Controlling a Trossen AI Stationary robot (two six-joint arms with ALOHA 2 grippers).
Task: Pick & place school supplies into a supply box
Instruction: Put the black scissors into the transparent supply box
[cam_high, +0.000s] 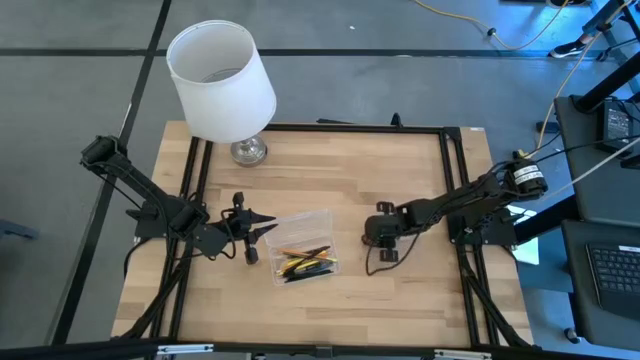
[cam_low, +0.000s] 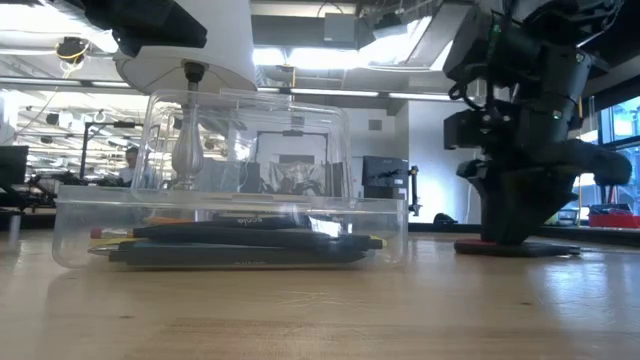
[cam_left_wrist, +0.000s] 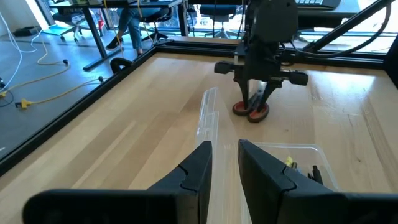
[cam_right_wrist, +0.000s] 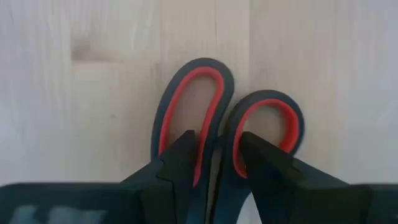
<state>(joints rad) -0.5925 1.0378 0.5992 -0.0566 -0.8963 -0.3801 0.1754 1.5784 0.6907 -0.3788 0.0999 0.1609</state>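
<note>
Supply box (cam_high: 303, 246), clear plastic, is sitting near the middle of the wooden table (cam_high: 330, 160) and is serving as landmark for all items. Left of the box: the left gripper (cam_high: 262, 229) is hovering just beside the box's left end, its dark fingers (cam_left_wrist: 196, 171) standing a narrow gap apart with nothing between them; the left wrist view is showing the box's clear edge running ahead of the fingertips. Behind and left of the box: a white-shaded lamp (cam_high: 220, 80) on a metal base is standing at the table's far edge. Inside the box: pencils and pens (cam_high: 302, 262), yellow, orange and black, are lying lengthwise in the near half; the low view is showing dark pens (cam_low: 240, 243) stacked flat on the box floor. The clear lid (cam_low: 248, 140) is standing raised behind them. Right of the box, apart from it: the red-handled scissors (cam_right_wrist: 224, 124) are lying flat on the table. The right gripper (cam_high: 382, 240) is pointing straight down over them, its two fingers (cam_right_wrist: 180, 165) spread partway and straddling the place where the two handle loops meet, the fingertips resting on or just above the handles; whether they are actually pinching the scissors cannot be told.
</note>
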